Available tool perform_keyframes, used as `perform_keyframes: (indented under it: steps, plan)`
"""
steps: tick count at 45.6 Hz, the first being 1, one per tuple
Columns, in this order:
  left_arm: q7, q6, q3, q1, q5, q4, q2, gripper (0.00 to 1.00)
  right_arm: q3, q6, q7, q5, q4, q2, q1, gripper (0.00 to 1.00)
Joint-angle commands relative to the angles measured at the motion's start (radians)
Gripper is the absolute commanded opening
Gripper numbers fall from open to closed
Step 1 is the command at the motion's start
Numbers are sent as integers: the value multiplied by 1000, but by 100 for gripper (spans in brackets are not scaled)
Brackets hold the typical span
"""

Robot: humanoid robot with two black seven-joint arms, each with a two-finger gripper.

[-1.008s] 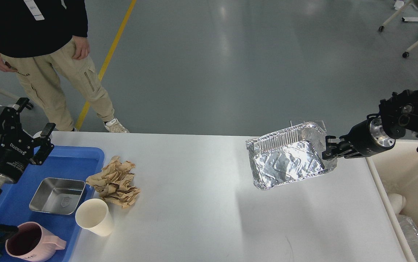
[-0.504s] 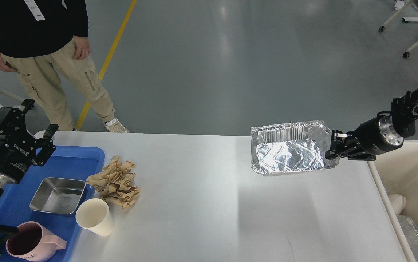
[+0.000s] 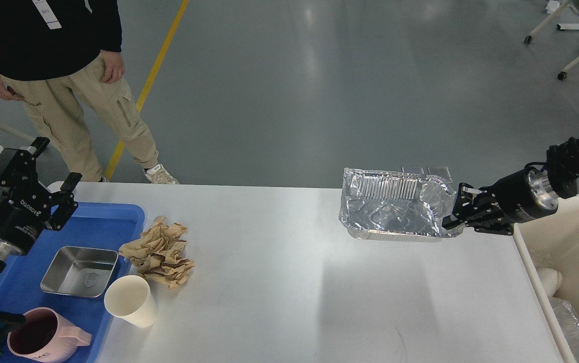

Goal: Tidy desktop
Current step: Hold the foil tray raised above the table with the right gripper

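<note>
The white desktop (image 3: 289,282) fills the lower view. My right gripper (image 3: 455,212) is shut on the right rim of a crumpled foil tray (image 3: 395,206) and holds it above the desktop's far right part. My left gripper (image 3: 50,174) is open and empty above the far end of the blue tray (image 3: 113,214). A crumpled brown paper wad (image 3: 159,251) and a cream paper cup (image 3: 130,301) sit on the desktop beside the blue tray.
The blue tray holds a steel square dish (image 3: 80,270) and a pink mug (image 3: 42,337). A cream bin (image 3: 572,262) stands off the table's right edge. A person (image 3: 57,60) stands beyond the far left corner.
The foil tray has tipped from facing me to nearly level, held by my right gripper. The left gripper has barely moved.
</note>
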Motion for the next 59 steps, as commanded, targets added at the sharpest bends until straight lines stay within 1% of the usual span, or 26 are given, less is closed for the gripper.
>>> perform_keyframes:
  steps: [1, 6, 8, 13, 18, 21, 26, 29, 30, 34, 41, 48, 55, 59]
  plan:
    - [27, -7, 18, 8, 2, -11, 48, 97, 13, -4, 0, -1, -2, 0, -2, 0]
    - [88, -7, 110, 1, 0, -12, 159, 97, 15, -10, 0, -4, -2, 2, -1, 0]
    - [99, -7, 142, -4, 2, -18, 197, 97, 15, -10, 1, -4, -2, 2, 1, 0]
    - [107, -7, 227, -15, 2, -81, 292, 97, 15, -22, 0, -4, -1, 3, 4, 0]
    - [108, -6, 340, -16, 12, -205, 456, 97, 15, -28, 0, -4, 4, 2, 10, 0]
    - [110, -1, 382, -19, 38, -267, 547, 97, 15, -28, 1, -4, 2, -3, 11, 0]
    - [108, -3, 402, -18, 135, -328, 673, 97, 15, -27, 1, -4, 4, -18, 12, 0]
    - [108, -9, 403, -18, 224, -345, 737, 97, 16, -25, 1, -4, 7, -27, 13, 0]
    - [108, -7, 402, -18, 289, -349, 781, 97, 16, -25, 1, -4, 7, -29, 12, 0]
    - [116, 2, 402, -26, 374, -351, 854, 97, 16, -27, 1, -4, 6, -30, 12, 0]
    - [123, 19, 403, -23, 394, -353, 921, 97, 47, -27, 1, -4, 10, -29, 8, 0]
    - [119, 27, 403, -16, 408, -353, 940, 97, 62, -27, 0, -3, 10, -29, 11, 0]
    - [93, 16, 405, -6, 411, -353, 928, 97, 62, -27, 0, -4, 10, -36, 13, 0]
    - [48, 5, 411, 14, 442, -353, 923, 97, 62, -27, 0, -4, 10, -36, 16, 0]
